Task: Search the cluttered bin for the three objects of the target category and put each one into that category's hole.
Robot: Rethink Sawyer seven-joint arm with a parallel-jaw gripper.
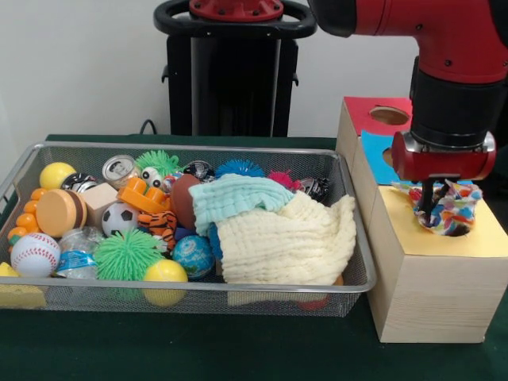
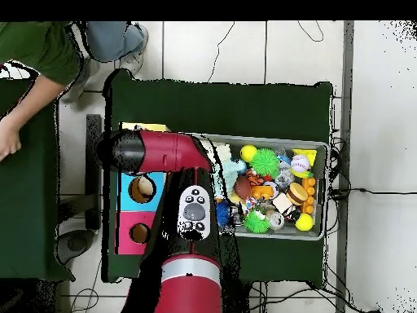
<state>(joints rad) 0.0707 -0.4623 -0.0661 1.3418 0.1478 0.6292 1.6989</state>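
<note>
Three cloths showed: a dotted one (image 1: 451, 208) at the yellow hole (image 1: 459, 229), at three o'clock from the bin (image 1: 190, 290), and a teal one (image 1: 235, 195) and a cream one (image 1: 284, 240) inside it. Three boxtop colours showed: red (image 1: 373, 108), blue (image 1: 379, 159), yellow (image 1: 444, 238). One baseball (image 1: 34, 254), one football (image 1: 120, 218).

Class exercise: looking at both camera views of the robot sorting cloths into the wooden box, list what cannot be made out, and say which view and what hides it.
- Front view: the gripper is buried in the dotted cloth, so open or shut cannot be told.
- Front view: the yellow-topped hole is mostly covered by that cloth.
- Overhead view: the arm hides the yellow top, cloth and gripper.
- Front view: the cream cloth and teal cloth cover whatever lies beneath them in the bin.
</note>
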